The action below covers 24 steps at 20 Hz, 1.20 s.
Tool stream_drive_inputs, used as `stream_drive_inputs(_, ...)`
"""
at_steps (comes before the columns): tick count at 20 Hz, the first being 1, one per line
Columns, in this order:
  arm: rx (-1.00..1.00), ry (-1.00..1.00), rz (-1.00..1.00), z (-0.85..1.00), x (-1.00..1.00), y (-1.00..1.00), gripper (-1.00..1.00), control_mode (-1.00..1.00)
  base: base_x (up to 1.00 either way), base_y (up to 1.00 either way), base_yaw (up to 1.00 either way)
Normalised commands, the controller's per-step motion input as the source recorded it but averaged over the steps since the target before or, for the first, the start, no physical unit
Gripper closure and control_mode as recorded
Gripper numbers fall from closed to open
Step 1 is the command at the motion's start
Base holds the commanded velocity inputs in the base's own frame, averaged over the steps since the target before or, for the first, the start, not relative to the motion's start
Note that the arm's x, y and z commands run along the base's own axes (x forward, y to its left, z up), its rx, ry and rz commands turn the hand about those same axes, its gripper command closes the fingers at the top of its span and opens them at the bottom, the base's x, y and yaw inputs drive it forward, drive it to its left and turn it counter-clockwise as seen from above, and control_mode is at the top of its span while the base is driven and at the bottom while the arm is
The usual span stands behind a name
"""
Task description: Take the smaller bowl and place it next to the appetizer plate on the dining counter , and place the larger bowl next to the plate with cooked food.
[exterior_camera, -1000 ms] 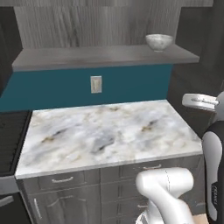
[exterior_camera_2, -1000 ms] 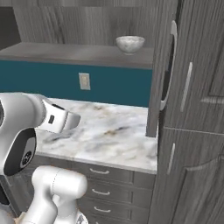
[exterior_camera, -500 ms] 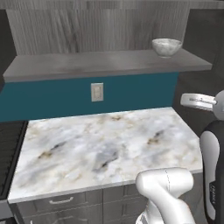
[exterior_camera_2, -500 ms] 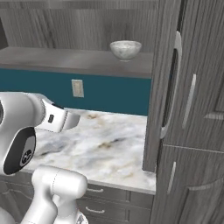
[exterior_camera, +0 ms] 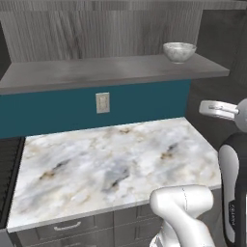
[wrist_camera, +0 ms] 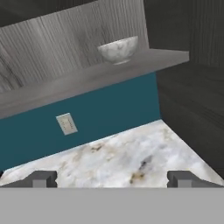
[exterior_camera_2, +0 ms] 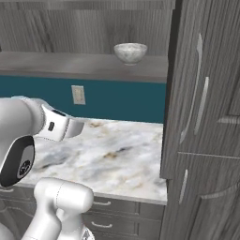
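The smaller bowl [exterior_camera: 179,51] [exterior_camera_2: 130,52] [wrist_camera: 118,49], mottled grey-white, stands upright near the right end of a grey wooden shelf [exterior_camera: 96,72] above the worktop. My gripper [wrist_camera: 113,179] is open, its two dark fingertips [wrist_camera: 41,178] spread wide with nothing between them. It hovers over the marble worktop, at about the height of the bowl and short of it, and points forward and down. The larger bowl, the appetizer plate, the plate with cooked food and the dining counter are out of view.
A marble kitchen worktop [exterior_camera: 111,169] over grey drawers [exterior_camera_2: 117,211] lies under the shelf. A wall socket [exterior_camera: 102,102] sits on the teal backsplash. A tall grey cabinet [exterior_camera_2: 201,117] with long handles closes off the right side, close to the bowl.
The whole picture has shifted: the base has driven closer, so shelf, bowl and worktop look larger. The bowl itself has not moved. The jaws stay open.
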Motion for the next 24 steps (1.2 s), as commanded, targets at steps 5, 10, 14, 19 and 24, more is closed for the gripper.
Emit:
stream_drive_inputs(5, 0.12, -0.25, -0.16, 0.58, -0.06, 0.05, -1.00, -1.00, 0.00, 0.00, 0.00)
stream_drive_inputs(10, 0.25, -0.02, -0.29, 0.77, -0.03, 0.00, -1.00, -1.00, 0.00, 0.00, 0.00)
stream_drive_inputs(14, 0.35, 0.11, -0.21, 0.63, -0.01, -0.03, -1.00, -1.00, 0.00, 0.00, 0.00)
stream_drive_inputs(19, 0.30, 0.05, -0.12, 0.14, 0.00, -0.20, -1.00, -1.00, 0.00, 0.00, 0.00)
stream_drive_inputs(24, 0.29, -0.02, -0.05, -0.04, 0.01, -0.51, -1.00, -1.00, 0.00, 0.00, 0.00)
